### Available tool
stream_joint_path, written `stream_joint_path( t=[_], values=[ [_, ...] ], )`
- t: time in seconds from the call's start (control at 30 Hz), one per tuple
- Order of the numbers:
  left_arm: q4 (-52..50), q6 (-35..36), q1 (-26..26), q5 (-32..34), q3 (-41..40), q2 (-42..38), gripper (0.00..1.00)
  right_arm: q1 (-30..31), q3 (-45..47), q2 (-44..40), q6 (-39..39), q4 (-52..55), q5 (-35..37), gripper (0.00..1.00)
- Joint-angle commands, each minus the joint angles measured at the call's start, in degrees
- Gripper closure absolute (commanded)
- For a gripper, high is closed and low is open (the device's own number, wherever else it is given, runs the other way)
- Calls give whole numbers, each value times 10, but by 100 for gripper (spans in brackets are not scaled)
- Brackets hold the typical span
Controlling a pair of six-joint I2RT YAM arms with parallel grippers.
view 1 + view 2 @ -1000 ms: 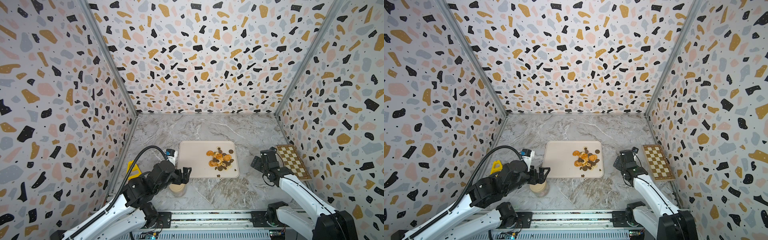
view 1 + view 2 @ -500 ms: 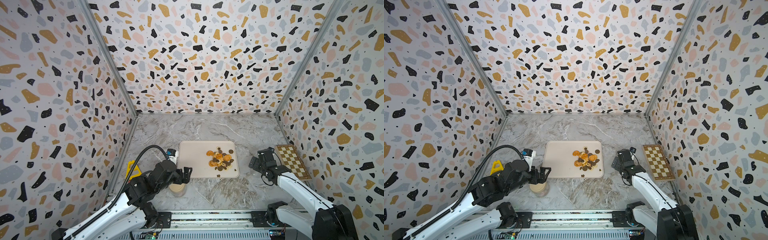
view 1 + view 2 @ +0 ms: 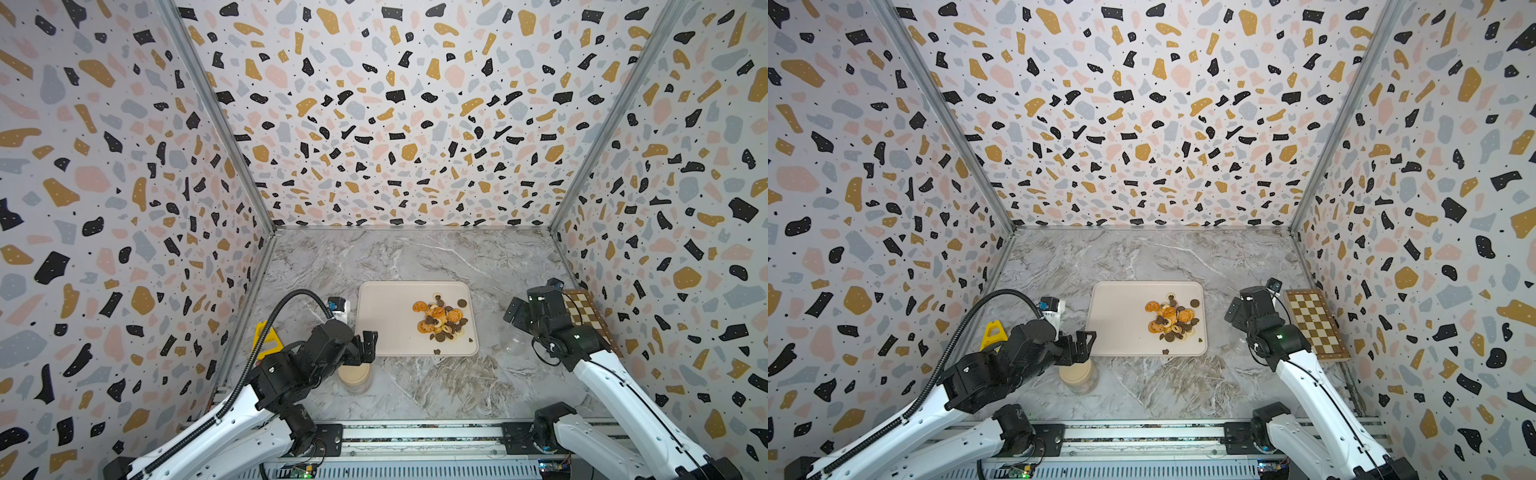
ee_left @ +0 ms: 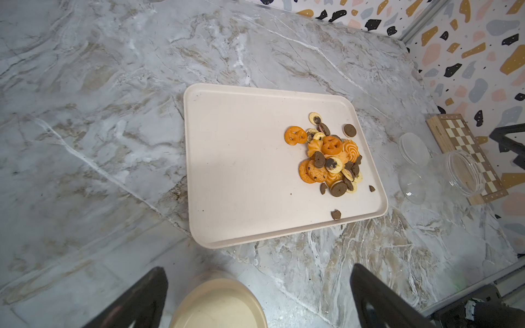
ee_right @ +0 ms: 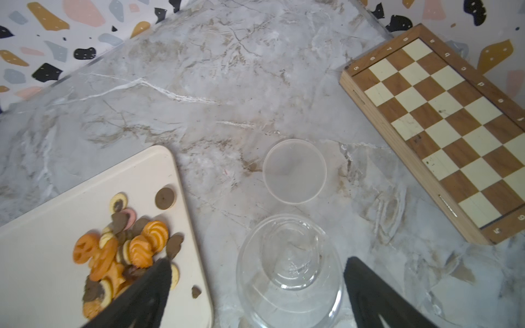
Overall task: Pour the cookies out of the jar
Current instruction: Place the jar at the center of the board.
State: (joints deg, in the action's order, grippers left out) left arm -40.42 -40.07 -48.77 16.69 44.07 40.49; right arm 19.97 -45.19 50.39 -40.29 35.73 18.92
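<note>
- The cookies lay heaped on the cream tray, on its half toward the right arm. The other half was bare, and a broken brown piece sat alone just inside the tray's near rim.
- The clear jar was on the marble table, between the tray and the chessboard. No cookies showed inside it.
- In both top views the jar was only a faint glint beside the right arm. The right wrist view showed it plainly, with a translucent lid just beyond it and apart from it. I could not make out that lid in either top view.
- Whether the jar stood upright or lay on its side could not be told.
- The right gripper was spread wide and held nothing. One finger was well clear of the jar and the other just beside it.
- The left gripper was also wide and empty, above a beige-topped container. In the left wrist view that top lay between the fingers and touched neither.
- Only the top views showed a yellow object beside the left arm.
- The far half of the table was open. The chessboard lay along the wall on the right arm's side, and the container stood near the tray's near corner.
</note>
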Motion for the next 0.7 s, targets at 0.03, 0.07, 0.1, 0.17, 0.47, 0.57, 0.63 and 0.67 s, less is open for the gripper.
stream_joint_path(
  t=[0.03, 0.07, 0.1, 0.17, 0.47, 0.57, 0.63, 0.67],
  values=[
    [-30, 3, 13, 8, 41, 24, 1, 47, -53, -13, -15, 71, 1, 5],
    [-36, 4, 18, 5, 45, 29, 1, 59, -63, -10, -19, 79, 2, 5],
    [-40, 4, 26, -1, 48, 35, 1, 73, -75, -5, -25, 87, 3, 5],
    [-43, 1, 45, -13, 51, 43, 1, 106, -93, 5, -40, 99, 9, 6],
    [-59, 32, 118, -78, 61, 66, 1, 282, -112, 38, -117, 91, 45, 9],
    [-60, 38, 149, -103, 57, 74, 1, 350, -108, 51, -126, 64, 55, 9],
    [-58, 41, 170, -121, 55, 74, 1, 393, -116, 66, -124, 49, 63, 9],
    [-56, 42, 177, -128, 55, 74, 1, 411, -123, 76, -124, 48, 68, 9]
  ],
)
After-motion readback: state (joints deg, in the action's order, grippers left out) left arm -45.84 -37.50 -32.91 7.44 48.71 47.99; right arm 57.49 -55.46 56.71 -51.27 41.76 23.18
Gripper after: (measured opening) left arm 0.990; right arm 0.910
